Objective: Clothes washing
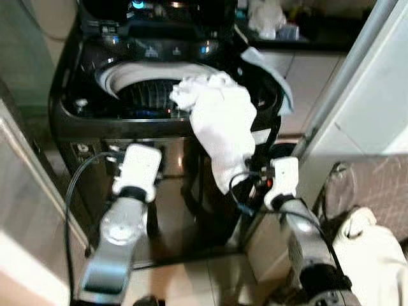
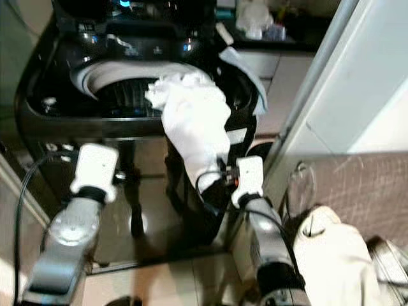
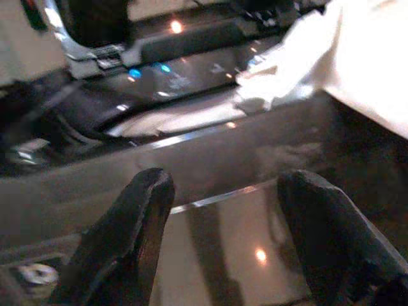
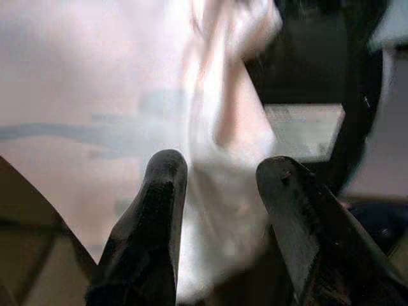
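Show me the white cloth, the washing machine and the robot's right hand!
white cloth point(image 1: 223, 124): left eye view, middle of the hanging part.
washing machine point(image 1: 83, 124): left eye view, dark front rim.
right hand point(image 4: 220, 185): right wrist view, between its fingertips.

White garment point(image 1: 223, 131): lower end hidden behind right gripper point(image 1: 250, 185). Washing machine point(image 1: 83, 121): drum interior dark, contents indistinguishable; lid cut off at top edge. Control-panel markings blurred.

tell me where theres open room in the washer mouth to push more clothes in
Free: the left of the drum opening, bordered by the white inner rim. Crowded: the right front edge, where the white garment drapes over, right tool at its lower end.
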